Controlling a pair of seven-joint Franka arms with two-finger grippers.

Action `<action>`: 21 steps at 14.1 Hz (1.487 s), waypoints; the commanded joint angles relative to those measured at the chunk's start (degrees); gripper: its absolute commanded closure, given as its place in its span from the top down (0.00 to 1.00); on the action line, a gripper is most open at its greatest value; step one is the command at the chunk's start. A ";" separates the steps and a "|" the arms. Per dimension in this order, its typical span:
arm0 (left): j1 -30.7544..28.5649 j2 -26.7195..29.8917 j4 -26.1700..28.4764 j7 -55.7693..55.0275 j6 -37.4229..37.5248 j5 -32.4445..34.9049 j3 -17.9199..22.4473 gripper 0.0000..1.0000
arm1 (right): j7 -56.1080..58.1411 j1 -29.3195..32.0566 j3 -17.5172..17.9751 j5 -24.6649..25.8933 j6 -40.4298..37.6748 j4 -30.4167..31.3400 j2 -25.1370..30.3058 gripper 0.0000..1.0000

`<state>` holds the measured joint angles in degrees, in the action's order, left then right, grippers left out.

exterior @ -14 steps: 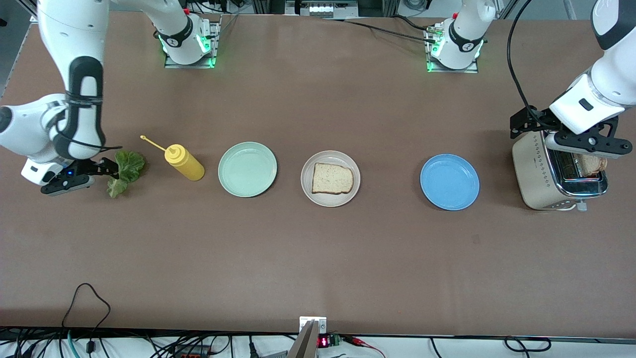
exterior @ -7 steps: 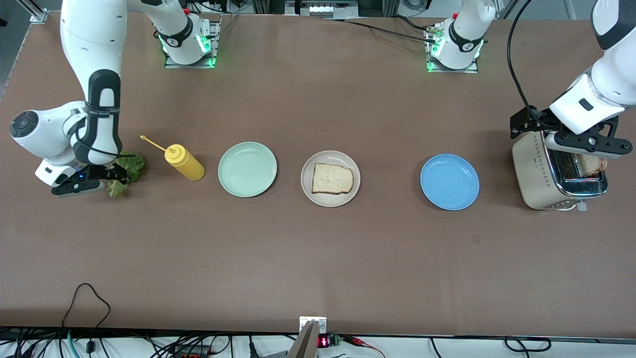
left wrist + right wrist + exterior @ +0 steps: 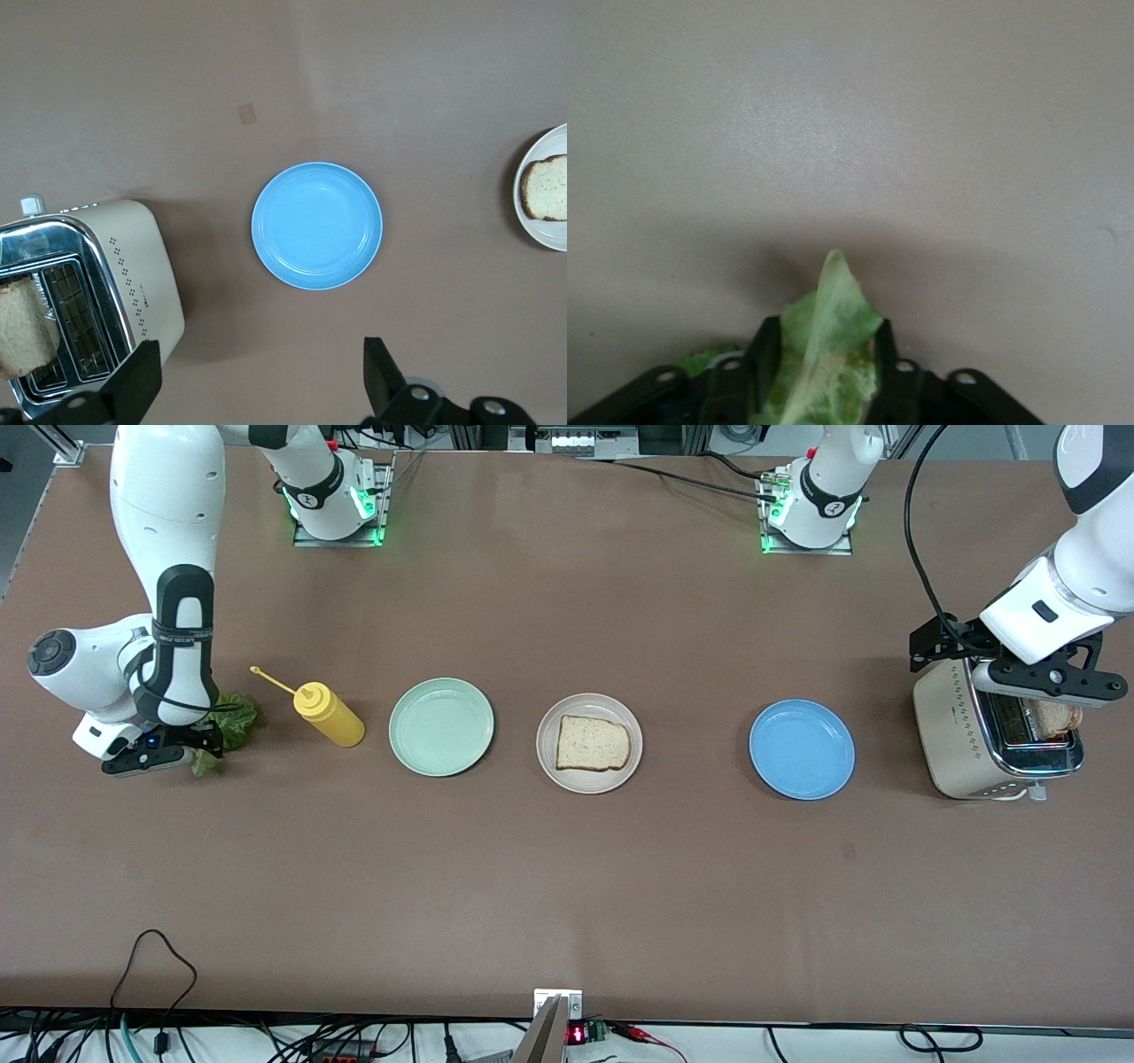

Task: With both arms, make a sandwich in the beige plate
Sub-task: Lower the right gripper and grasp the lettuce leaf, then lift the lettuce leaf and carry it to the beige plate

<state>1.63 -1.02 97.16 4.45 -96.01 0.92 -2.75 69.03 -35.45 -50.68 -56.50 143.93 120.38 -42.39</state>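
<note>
With right pincer now over lettuce

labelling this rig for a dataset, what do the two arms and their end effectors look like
Both arms are glossy white with rounded joints and black bands; the right arm has a long black inset. A black cable loops beside the left arm. Both bases glow green. The left end effector and right end effector are black, two-fingered.

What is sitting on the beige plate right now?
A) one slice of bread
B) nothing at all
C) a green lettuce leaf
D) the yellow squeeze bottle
A: a single slice of bread lies on the beige plate, with nothing on top of it; the lettuce leaf is at the right gripper, toward the right arm's end of the table.
</note>
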 commanded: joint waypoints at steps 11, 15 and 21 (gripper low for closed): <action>-0.22 0.50 -0.39 -0.40 1.62 1.19 0.03 1.00 | 18.07 -11.56 -17.60 14.12 -29.46 -14.45 3.19 0.00; -0.31 -0.29 -1.45 -0.32 1.79 1.19 0.03 1.00 | 22.11 -13.68 -19.80 18.71 -43.43 -25.42 3.19 0.00; -0.39 -0.29 -1.45 -0.31 1.79 1.19 0.03 1.00 | 22.29 -18.41 -19.54 16.34 -57.08 -39.33 3.19 0.00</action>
<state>1.46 -1.03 97.03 4.45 -95.45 0.92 -2.55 90.54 -51.55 -69.78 -39.36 90.07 84.62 -38.83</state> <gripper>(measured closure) 0.000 0.952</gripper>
